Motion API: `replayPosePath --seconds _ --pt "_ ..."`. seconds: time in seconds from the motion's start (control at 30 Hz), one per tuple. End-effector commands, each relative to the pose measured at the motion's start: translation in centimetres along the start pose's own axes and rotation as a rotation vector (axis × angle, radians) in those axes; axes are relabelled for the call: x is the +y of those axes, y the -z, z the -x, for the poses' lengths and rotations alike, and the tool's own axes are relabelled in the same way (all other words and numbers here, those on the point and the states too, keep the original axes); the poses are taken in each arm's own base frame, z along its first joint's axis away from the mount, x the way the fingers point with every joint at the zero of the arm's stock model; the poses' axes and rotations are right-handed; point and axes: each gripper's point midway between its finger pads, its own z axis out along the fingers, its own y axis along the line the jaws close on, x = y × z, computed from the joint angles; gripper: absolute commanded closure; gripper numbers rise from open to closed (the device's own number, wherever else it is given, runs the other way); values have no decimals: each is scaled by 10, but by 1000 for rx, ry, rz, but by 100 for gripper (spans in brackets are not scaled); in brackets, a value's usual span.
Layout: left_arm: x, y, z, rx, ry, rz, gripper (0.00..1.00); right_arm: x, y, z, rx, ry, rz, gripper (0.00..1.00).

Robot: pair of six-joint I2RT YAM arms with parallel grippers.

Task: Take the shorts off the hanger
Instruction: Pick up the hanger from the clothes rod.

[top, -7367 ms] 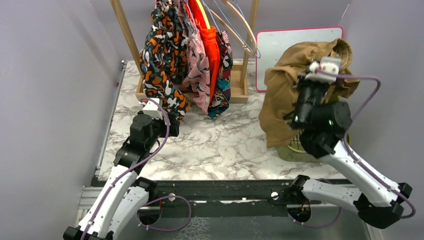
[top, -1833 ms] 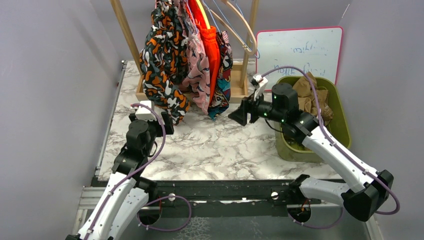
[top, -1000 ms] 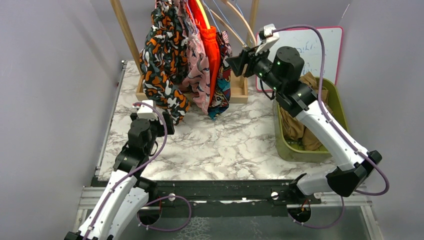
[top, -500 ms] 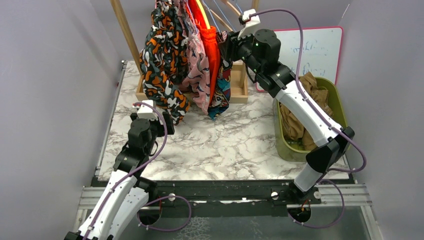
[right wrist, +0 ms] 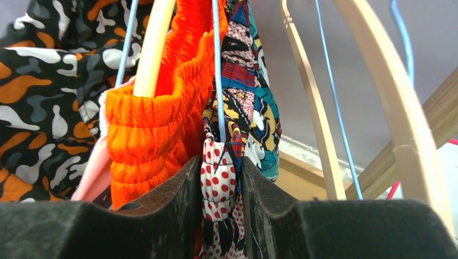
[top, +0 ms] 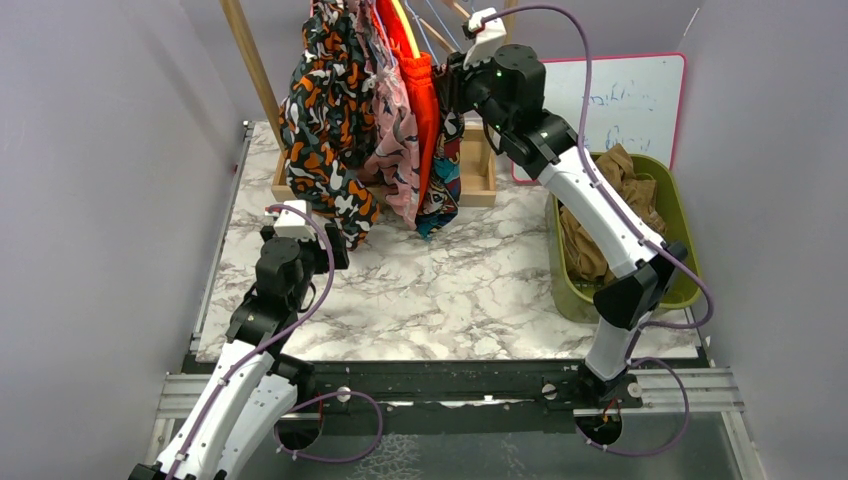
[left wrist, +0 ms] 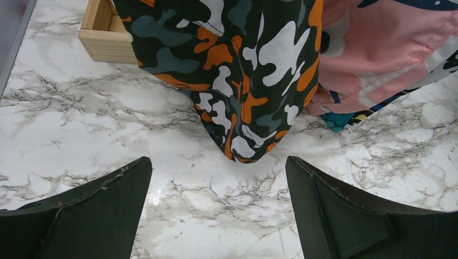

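Two claws logged: right claw (right wrist: pixel 220 178) is part open around the multicolour print fabric shorts (right wrist: pixel 253 108), which hang on a thin blue wire hanger (right wrist: pixel 216 65) at the far side. Left claw (left wrist: pixel 219 183) gapes wide above the white marble surface (left wrist: pixel 70 118).

My left arm (top: pixel 262 305) sits folded low, and my left gripper (left wrist: pixel 217 162) is angled forward and down, its 2 fingers spread wide and empty. My right arm (top: pixel 590 195) stretches high and far forward. My right gripper (right wrist: pixel 220 162) is part open around the multicolour shorts (right wrist: pixel 243 81).
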Motion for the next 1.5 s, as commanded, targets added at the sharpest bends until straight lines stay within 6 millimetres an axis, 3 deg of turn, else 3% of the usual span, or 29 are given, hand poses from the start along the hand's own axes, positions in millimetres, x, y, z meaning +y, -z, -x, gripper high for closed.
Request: replayPosePath --seconds 0.0,0.17,0.3,0.43,0.6,1.1,1.47 --pt "-3 0 1 -15 -1 -22 4 -3 -6 -9 46 29 -23 65" --pt "-3 0 1 -12 -1 -24 4 -9 -11 -9 45 57 -52 65" --pt "-4 -1 0 -7 -3 -24 4 -9 -15 -9 50 72 -51 73" --pt "-3 -1 0 -6 -3 -22 4 -8 -17 -9 45 63 -47 89" --pt "-3 -2 -1 -2 -4 -21 4 -7 -16 0 -1 42 -51 99" --pt "-3 -2 -1 0 -3 -20 4 -9 1 39 -253 -77 -66 99" --pt "-3 -2 -1 1 -3 -20 4 -1 4 55 -315 -162 -21 99"
